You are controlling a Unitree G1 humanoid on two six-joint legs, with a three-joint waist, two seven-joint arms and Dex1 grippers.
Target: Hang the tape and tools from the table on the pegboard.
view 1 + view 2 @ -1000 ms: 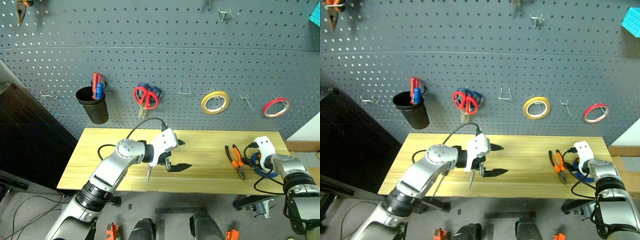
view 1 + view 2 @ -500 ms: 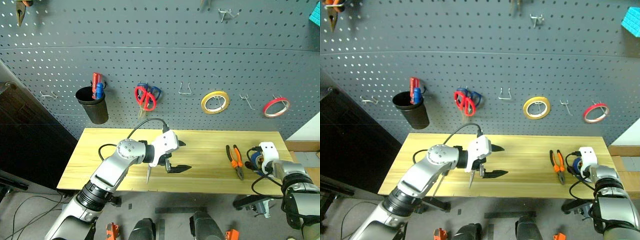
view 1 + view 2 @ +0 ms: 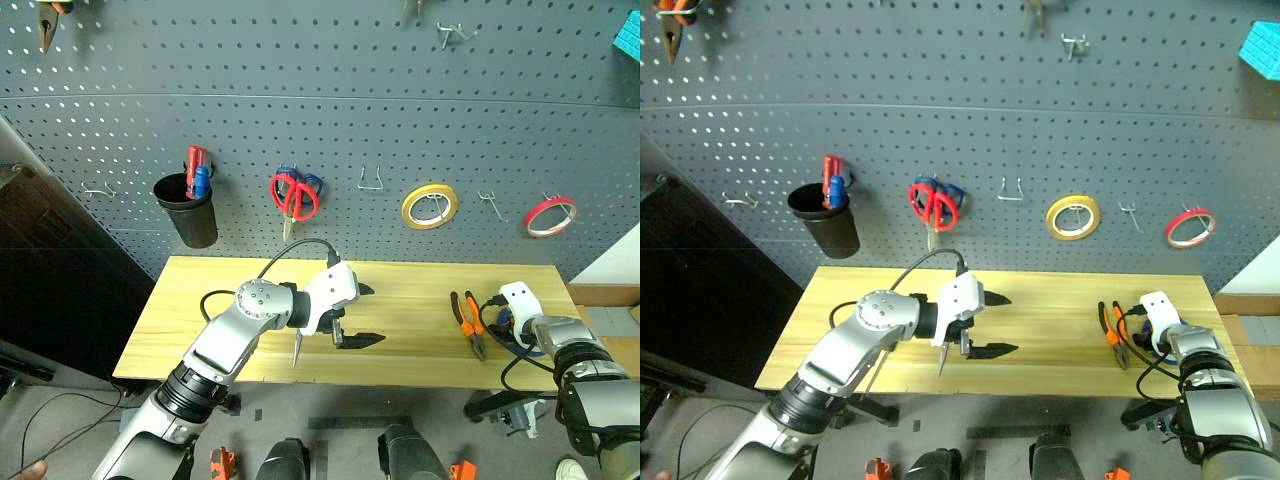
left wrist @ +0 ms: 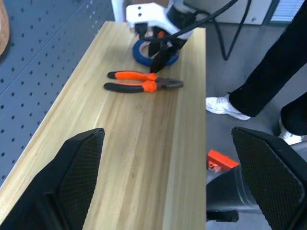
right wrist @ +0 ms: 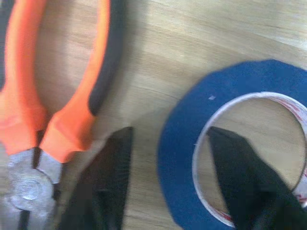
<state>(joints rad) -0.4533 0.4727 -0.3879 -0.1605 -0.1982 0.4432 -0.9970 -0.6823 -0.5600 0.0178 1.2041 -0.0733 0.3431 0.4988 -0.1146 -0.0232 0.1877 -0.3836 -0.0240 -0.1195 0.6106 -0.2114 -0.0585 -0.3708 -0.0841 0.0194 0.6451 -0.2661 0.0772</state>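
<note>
Near the table (image 4: 144, 143) end, right claw (image 5: 165, 158) straddles the blue tape (image 5: 182, 143) rim beside pliers (image 5: 57, 96); left claw (image 3: 352, 313) gapes.

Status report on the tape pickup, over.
Left tool open above table. Right tool open, straddling blue tape wall. Pliers beside tape, not touching.

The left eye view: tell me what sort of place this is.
Most likely a workshop or tool bench. A grey pegboard carries hooks with red-handled scissors and rolls of tape, and a wooden table below it holds orange-and-black pliers.
</note>
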